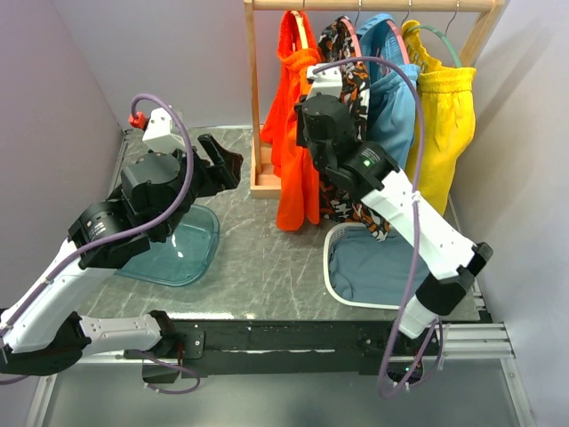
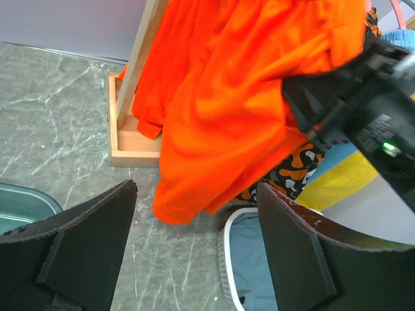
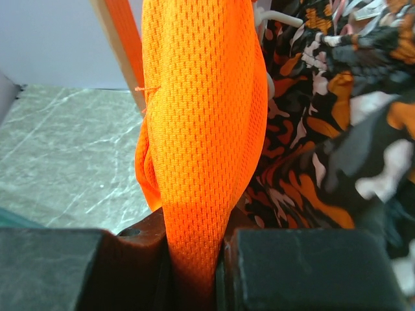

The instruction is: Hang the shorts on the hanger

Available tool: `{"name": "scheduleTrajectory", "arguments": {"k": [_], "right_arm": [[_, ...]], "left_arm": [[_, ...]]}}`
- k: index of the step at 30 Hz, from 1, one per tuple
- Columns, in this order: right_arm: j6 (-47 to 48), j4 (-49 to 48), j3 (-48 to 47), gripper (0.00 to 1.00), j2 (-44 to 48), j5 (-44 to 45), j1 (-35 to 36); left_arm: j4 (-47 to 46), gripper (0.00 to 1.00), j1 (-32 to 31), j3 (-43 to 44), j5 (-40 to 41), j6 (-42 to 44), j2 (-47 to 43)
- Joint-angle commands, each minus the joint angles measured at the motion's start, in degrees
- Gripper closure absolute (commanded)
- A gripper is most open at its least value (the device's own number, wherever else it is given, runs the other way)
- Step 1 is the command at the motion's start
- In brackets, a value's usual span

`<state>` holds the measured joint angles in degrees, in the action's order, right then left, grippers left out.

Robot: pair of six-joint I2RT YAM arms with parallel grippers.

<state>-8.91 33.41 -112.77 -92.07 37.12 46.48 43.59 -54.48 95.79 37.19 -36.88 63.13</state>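
Observation:
The orange-red shorts (image 1: 298, 169) hang at the left end of the wooden rail, draped down almost to the table. A thin tan hanger (image 1: 306, 29) shows at their top; most of it is hidden by fabric. My right gripper (image 1: 308, 114) is shut on a fold of the shorts (image 3: 201, 116), and the mesh cloth is pinched between its fingers (image 3: 194, 243). My left gripper (image 1: 229, 165) is open and empty, left of the shorts and above the table. In the left wrist view its gap (image 2: 198, 194) faces the lower hem of the shorts (image 2: 220, 123).
A wooden rack with a box base (image 1: 265, 182) holds patterned shorts (image 1: 351, 62), blue shorts (image 1: 391, 80) and yellow shorts (image 1: 444, 107). A white basket (image 1: 333, 267) with blue cloth sits under my right arm. A teal tray (image 1: 191, 245) lies at the left.

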Motion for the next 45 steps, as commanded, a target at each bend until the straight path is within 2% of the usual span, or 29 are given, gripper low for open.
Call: {"name": "scheduleTrajectory", "arguments": {"k": [1, 8, 11, 12, 13, 14, 15, 18, 21, 26, 31, 32, 34, 40, 45], "right_arm": [[0.2, -9.7, -4.6, 1.00, -1.7, -1.3, -2.3], [-1.9, -11.0, -1.8, 1.00, -1.6, -1.9, -2.4], [-3.0, -11.6, 1.0, 0.98, 0.1, -2.5, -2.5], [-3.6, -11.2, 1.4, 0.81, 0.4, -2.8, -2.5], [-3.9, -10.7, 1.5, 0.70, 0.8, -3.2, -2.5], [-4.2, -10.3, 1.5, 0.62, 1.3, -3.5, -2.5], [-5.1, -9.2, 1.5, 0.48, 1.7, -4.4, -2.5], [-7.5, -7.7, 3.9, 0.32, 4.3, -6.7, -2.4], [-9.6, -8.4, 9.9, 0.21, 8.9, -9.5, -2.4], [-13.2, -9.8, 21.1, 0.13, 19.6, -14.9, -2.3], [-19.8, -14.4, 38.5, 0.09, 31.8, -19.8, 0.2], [-20.8, -15.5, 43.8, 0.05, 35.8, -20.1, 0.9], [-23.3, -19.1, 49.5, 0.00, 39.3, -19.7, 4.5], [-27.1, -23.2, 65.2, 0.00, 47.7, -11.2, 17.8], [-29.8, -30.4, 79.1, 0.00, 51.5, -10.7, 20.8]], "left_arm": [[-1.9, 0.20, -0.1, -0.3, 0.1, -0.3, -0.6], [-2.3, 0.19, -0.1, -3.8, -0.2, -1.3, -0.9], [-1.9, 0.15, -0.1, -5.4, -0.6, -1.8, -1.0], [-1.8, 0.07, -0.1, -5.8, -0.7, -2.1, -0.6], [-1.7, 0.03, -0.1, -5.9, -1.2, -2.4, -0.4], [-1.4, 0.01, -0.1, -5.8, -1.4, -2.7, 0.0], [-1.0, 0.03, -0.1, -5.4, -1.7, -2.7, 0.8], [0.5, 0.04, -0.1, -5.3, -2.3, -3.3, 2.9], [-0.3, 0.04, -0.1, -7.4, -3.6, -3.9, 3.5], [-3.3, 0.03, -0.1, -11.4, -4.8, -5.2, 3.7], [-8.4, 0.03, -0.1, -19.6, -6.8, -5.2, 2.2], [-11.0, 0.04, -0.1, -23.1, -7.5, -5.2, 1.9], [-13.1, 0.04, -0.2, -26.9, -7.9, -6.3, 0.6], [-23.2, 0.04, -0.4, -41.7, -13.2, -7.1, -2.9], [-29.9, 0.04, -0.8, -53.4, -15.7, -8.4, -7.8]]}}
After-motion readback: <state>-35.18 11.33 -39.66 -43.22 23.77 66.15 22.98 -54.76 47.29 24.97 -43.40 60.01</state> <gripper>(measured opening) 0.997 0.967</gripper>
